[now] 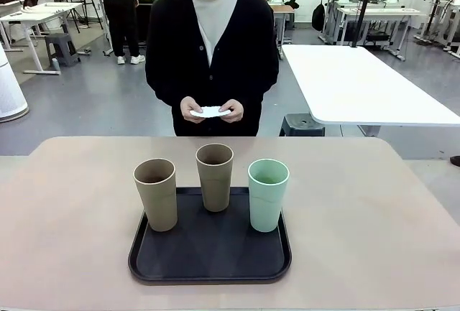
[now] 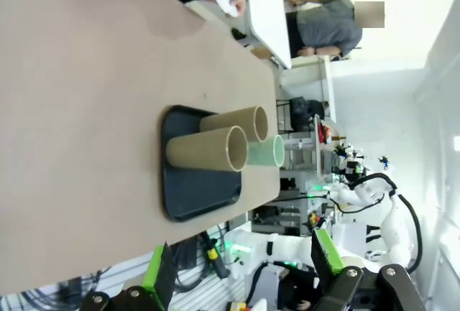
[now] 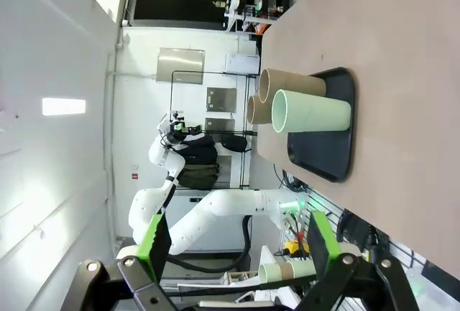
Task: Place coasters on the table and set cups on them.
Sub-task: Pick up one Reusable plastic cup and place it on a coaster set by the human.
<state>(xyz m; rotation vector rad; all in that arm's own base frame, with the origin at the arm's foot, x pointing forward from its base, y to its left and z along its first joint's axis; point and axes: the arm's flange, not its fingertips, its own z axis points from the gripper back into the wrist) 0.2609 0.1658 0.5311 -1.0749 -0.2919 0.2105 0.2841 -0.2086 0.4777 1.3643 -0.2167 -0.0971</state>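
left gripper point(image 2: 239, 253), jaws wide, hangs well apart from cups point(image 2: 205, 149).

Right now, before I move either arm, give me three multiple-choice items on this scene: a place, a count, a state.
1. The cups stand: A) on the bare table B) in the person's hands C) on the black tray.
2. Mint green cups: A) none B) one C) two.
3. The right gripper is: A) open and empty B) shut C) shut on a cup.
Answers: C, all three bases rest on the tray; B, one green cup beside two tan ones; A, its fingers stand wide apart with nothing between.
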